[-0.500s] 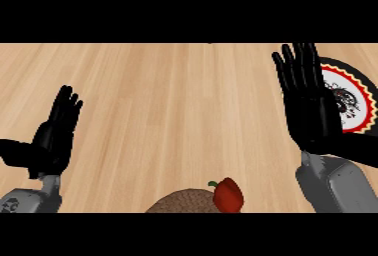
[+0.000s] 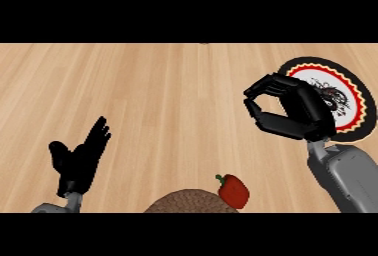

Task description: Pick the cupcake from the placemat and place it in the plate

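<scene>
**Right hand curled beside the plate, cupcake at the near edge**

From where I stand, the right hand (image 2: 289, 111) hangs over the pale wooden worktop (image 2: 162, 90) with its fingers bent round toward the thumb, closed on nothing that I can see. It sits at the left rim of the plate (image 2: 347, 90), partly covering it. The plate is white in the middle with a dark drawing, ringed in red and black with a scalloped yellow line. The grey forearm (image 2: 347, 172) runs down to the lower right.

The left hand (image 2: 80, 157) rests at the lower left, fingers straight and pointing up, thumb out to the side, holding nothing.

The cupcake (image 2: 193, 201) shows only partly at the bottom edge, between the two arms: a brown domed top with a red bell pepper (image 2: 235, 191) at its right side. It lies well apart from the plate, and neither hand touches it.
</scene>
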Available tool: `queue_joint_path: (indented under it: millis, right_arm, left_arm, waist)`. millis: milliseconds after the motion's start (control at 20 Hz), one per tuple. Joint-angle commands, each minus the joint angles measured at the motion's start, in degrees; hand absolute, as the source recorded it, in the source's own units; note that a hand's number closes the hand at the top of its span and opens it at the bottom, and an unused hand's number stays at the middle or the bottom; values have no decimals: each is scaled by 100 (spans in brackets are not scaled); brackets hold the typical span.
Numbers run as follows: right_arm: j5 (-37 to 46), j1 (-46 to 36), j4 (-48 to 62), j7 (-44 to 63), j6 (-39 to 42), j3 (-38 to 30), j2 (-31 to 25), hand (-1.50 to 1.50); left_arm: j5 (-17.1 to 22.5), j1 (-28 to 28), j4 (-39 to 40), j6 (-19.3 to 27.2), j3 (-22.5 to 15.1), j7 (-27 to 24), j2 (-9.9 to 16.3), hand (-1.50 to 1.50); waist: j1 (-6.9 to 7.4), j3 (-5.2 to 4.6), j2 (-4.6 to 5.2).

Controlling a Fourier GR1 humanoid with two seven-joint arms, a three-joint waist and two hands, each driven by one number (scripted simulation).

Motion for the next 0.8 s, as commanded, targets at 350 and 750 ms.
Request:
queue_joint_path:
  millis: [350, 750]
  right_arm:
    - [312, 1557, -878, -260, 438, -40, 3, -150]
    - [284, 862, -1558, 1193, 2137, 368, -1684, -150]
  left_arm:
    - [-255, -145, 432, -270, -100, 286, -519, 0]
    - [-129, 8, 85, -369, 101, 417, -214, 0]
  waist:
    - [-35, 22, -31]
    - [27, 12, -43]
